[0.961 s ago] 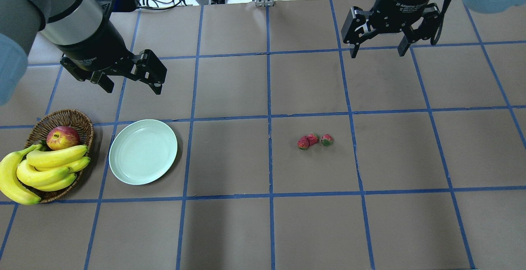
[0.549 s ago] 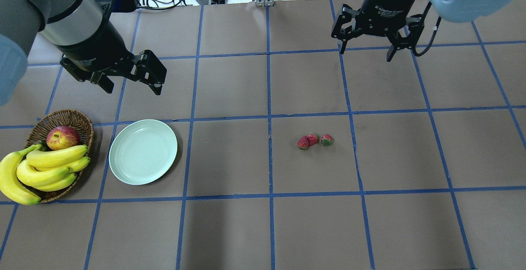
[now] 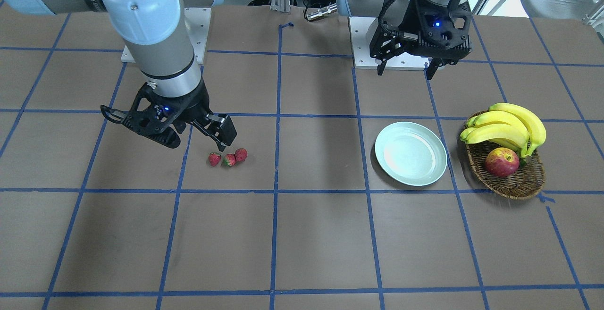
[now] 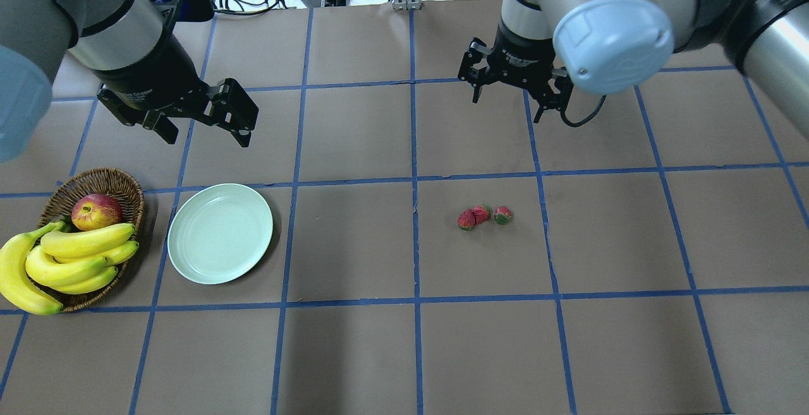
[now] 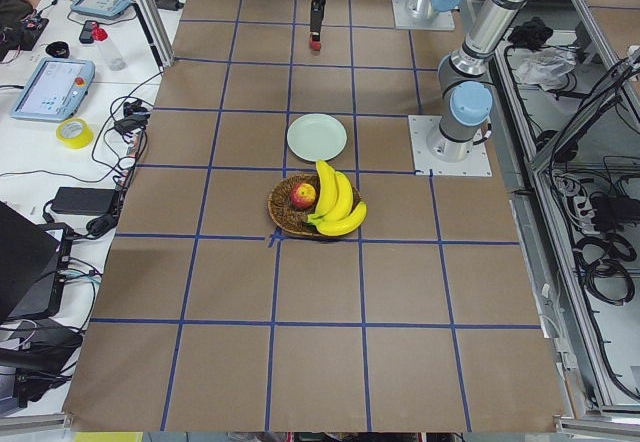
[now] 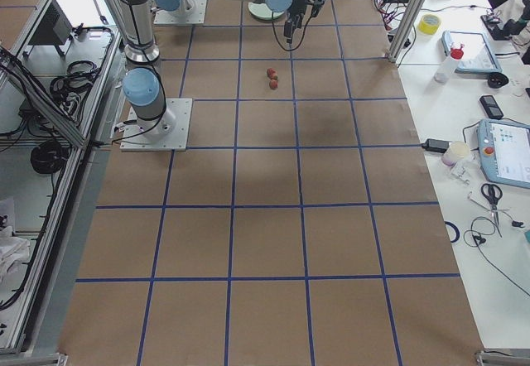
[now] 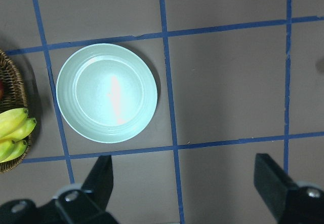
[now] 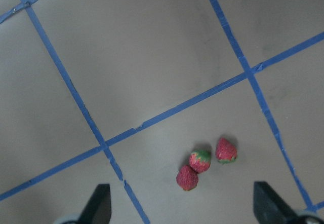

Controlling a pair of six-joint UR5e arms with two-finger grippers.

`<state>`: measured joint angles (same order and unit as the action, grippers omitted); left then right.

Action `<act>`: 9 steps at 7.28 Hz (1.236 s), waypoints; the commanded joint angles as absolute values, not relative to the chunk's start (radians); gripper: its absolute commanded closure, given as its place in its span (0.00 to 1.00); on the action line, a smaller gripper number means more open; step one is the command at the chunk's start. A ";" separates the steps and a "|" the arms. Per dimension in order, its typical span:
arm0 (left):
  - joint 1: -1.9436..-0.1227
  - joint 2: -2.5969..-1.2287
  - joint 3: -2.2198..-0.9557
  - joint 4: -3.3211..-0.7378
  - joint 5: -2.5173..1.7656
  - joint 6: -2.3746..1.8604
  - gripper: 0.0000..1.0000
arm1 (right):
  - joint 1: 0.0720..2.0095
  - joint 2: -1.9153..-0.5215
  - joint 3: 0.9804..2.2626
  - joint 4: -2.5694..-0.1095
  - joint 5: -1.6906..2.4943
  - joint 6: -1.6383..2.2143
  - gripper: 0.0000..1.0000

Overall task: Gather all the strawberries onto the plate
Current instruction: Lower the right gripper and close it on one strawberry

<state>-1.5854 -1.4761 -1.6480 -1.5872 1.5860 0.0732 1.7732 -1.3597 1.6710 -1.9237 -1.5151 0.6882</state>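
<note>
strawberries (image 4: 485, 215) bunched together on tabletop (image 4: 354, 244), well apart from bare plate (image 4: 220, 233). left jaws and right jaws wide, empty, right near berries. risk: gripping one likely nudges neighbours rolling.

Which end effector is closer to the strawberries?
Right. The right end effector hovers open above the table close to the strawberries. The left end effector is far off across the table, beside the plate.

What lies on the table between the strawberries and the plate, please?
Nothing: the overhead view shows only bare brown table between the strawberries and the plate, crossed by blue tape lines.
</note>
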 commanded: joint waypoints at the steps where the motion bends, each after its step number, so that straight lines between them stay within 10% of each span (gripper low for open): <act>1: -1.585 -1.480 -1.663 -1.585 1.583 0.074 0.00 | 1.796 -1.336 1.822 -2.143 -1.437 0.797 0.00; 9: -1.582 -1.505 -1.661 -1.557 1.577 0.067 0.00 | 1.799 -1.187 1.921 -2.163 -1.408 1.072 0.07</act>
<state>-1.5815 -1.5050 -1.6627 -1.5664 1.5774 0.0605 1.7989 -1.1995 1.9180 -2.1628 -1.3972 1.0770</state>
